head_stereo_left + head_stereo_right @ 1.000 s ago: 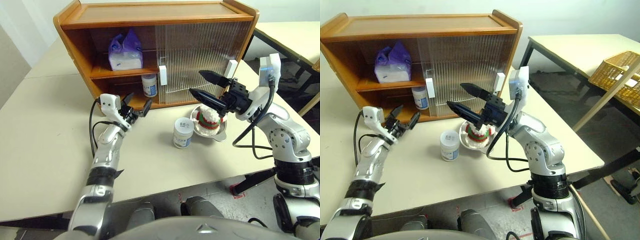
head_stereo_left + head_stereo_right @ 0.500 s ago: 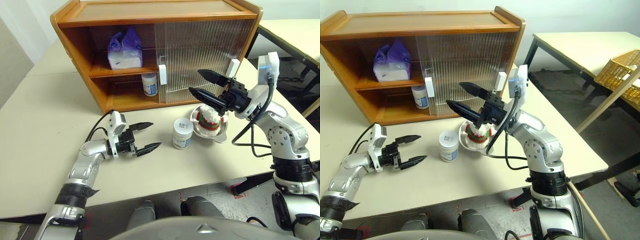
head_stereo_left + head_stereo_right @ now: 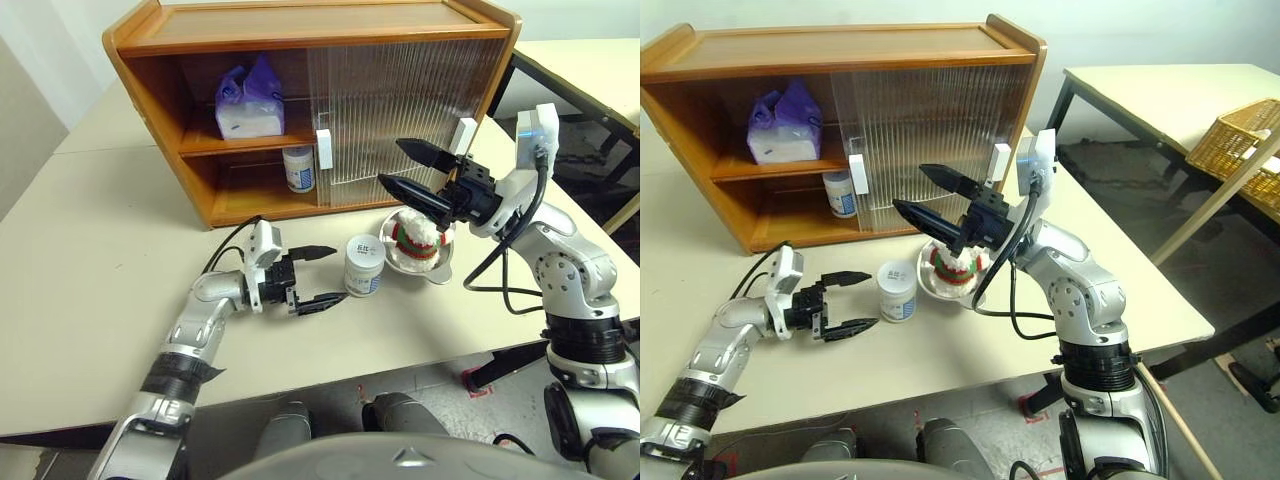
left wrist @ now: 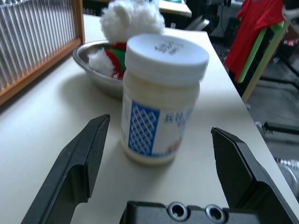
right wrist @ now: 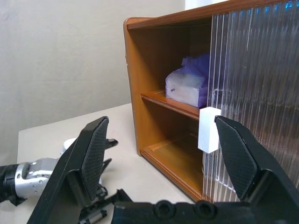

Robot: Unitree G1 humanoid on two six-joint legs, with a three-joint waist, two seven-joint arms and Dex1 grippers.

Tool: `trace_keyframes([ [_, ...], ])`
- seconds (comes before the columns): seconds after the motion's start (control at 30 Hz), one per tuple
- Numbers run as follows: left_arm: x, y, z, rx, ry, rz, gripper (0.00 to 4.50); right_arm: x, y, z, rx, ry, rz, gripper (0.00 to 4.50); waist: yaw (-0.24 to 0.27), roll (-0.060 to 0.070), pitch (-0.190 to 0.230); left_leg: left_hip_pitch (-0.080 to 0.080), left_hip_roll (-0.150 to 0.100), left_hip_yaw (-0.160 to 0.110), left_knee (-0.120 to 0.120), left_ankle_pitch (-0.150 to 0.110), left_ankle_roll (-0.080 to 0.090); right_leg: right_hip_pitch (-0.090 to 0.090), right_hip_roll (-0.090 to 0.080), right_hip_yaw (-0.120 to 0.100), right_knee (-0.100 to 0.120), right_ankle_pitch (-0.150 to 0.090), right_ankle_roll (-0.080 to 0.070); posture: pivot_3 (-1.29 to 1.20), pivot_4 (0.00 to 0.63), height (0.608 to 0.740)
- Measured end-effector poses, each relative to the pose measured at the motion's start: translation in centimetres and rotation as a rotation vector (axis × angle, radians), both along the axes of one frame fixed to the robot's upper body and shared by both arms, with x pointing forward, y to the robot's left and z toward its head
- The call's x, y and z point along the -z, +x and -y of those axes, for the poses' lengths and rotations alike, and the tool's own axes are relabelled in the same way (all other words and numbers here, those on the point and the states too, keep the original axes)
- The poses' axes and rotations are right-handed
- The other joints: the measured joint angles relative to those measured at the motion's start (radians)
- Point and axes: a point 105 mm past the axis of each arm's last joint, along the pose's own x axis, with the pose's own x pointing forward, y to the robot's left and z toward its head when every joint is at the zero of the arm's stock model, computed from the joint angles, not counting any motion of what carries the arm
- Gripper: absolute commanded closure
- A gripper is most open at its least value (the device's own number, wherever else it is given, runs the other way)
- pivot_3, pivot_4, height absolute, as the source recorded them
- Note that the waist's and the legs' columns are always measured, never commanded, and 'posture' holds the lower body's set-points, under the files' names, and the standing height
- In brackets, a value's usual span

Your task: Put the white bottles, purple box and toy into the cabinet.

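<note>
Left hand (image 3: 322, 273) sits low over the bench (image 3: 90, 250), fingers spread apart and empty, pointing at the white bottle (image 3: 365, 265) just beside it. I see my right hand (image 3: 408, 168) raised with fingers wide above the toy (image 3: 417, 233) in its steel bowl (image 3: 436, 269). Inside the cabinet (image 3: 300, 30), the purple box (image 3: 248, 100) lies on the shelf, with a second bottle (image 3: 298, 168) below.

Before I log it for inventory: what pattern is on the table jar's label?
Blue crosshatch on the jar, clearest in the left wrist view.
</note>
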Motion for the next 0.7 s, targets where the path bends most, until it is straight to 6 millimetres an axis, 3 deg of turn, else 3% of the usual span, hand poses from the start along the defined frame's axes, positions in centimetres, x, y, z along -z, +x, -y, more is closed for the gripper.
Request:
trace_keyframes([
  [0.37, 0.1, 0.8, 2.2, 0.023, -0.029, -0.004, 0.02, 0.0, -0.1, 0.1, 0.013, -0.003, 0.004, 0.00, -0.009, 0.001, 0.000, 0.000, 0.000, 0.000, 0.001, 0.000, 0.000, 0.001, 0.000, 0.000, -0.001, 0.001, 0.004, -0.20, 0.030, 0.740],
  [0.7, 0.8, 1.0, 2.9, 0.034, -0.016, -0.010, 0.02, -0.2, -0.3, 0.1, 0.022, -0.004, 0.011, 0.00, -0.018, 0.001, 0.000, 0.000, 0.000, 0.000, 0.001, 0.001, 0.001, 0.002, 0.000, 0.001, -0.001, -0.002, 0.010, -0.21, 0.032, 0.740],
])
